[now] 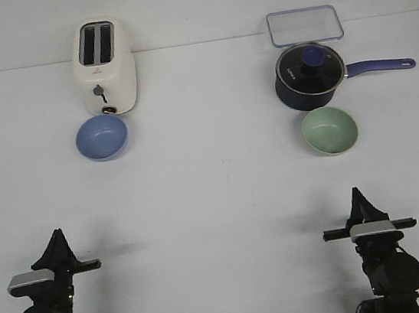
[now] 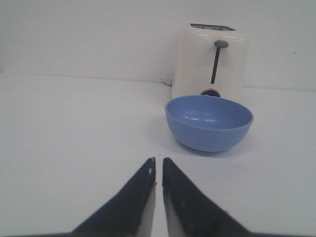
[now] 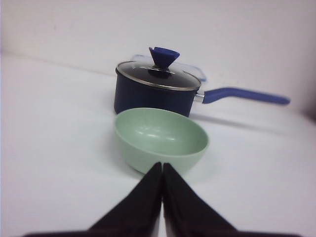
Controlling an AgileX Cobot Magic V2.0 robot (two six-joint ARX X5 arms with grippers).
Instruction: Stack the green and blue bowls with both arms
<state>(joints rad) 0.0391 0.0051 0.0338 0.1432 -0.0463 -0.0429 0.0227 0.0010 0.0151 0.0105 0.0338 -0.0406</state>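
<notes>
The blue bowl (image 1: 102, 137) stands upright and empty at the far left, just in front of the toaster; it also shows in the left wrist view (image 2: 209, 121). The green bowl (image 1: 330, 130) stands upright and empty at the far right, in front of the saucepan, and shows in the right wrist view (image 3: 160, 139). My left gripper (image 1: 56, 237) is shut and empty near the table's front left, well short of the blue bowl (image 2: 159, 159). My right gripper (image 1: 355, 193) is shut and empty near the front right, short of the green bowl (image 3: 162, 165).
A cream toaster (image 1: 105, 67) stands behind the blue bowl. A dark navy saucepan (image 1: 310, 75) with glass lid and blue handle (image 1: 381, 66) stands behind the green bowl. A clear flat container lid (image 1: 304, 25) lies at the back right.
</notes>
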